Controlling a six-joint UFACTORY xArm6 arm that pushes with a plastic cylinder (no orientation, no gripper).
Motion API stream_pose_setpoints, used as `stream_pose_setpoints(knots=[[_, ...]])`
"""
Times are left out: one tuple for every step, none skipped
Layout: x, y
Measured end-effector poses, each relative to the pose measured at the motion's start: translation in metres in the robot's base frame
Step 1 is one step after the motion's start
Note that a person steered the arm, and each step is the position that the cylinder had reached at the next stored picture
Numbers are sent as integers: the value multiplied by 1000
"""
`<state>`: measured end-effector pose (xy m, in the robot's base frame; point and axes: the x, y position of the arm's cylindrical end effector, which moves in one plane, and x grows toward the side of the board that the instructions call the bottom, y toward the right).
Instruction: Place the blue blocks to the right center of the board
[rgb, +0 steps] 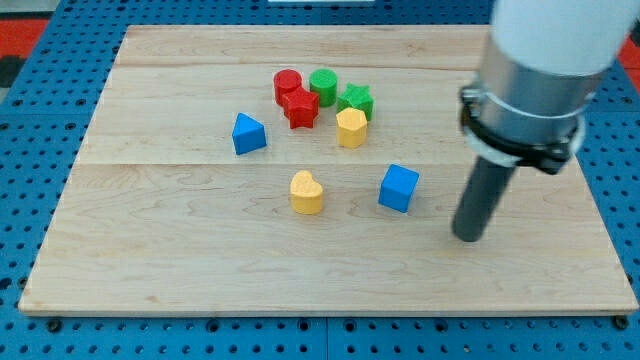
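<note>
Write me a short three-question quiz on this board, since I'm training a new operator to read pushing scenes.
1. True or false: my tip touches the blue cube.
2. Which blue block lies nearer my tip: A, the blue cube; B, the blue triangular block?
3. Fill in: the yellow heart-shaped block lies to the view's ____ of the blue cube.

Key: 1 false, a gap of bare wooden board separates them; 2 A; 3 left.
</note>
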<state>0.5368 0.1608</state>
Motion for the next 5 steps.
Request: stream_pose_setpoints(knots=[[-9, 14], [-11, -65], [-17, -93], [-42, -42], [-74, -53]])
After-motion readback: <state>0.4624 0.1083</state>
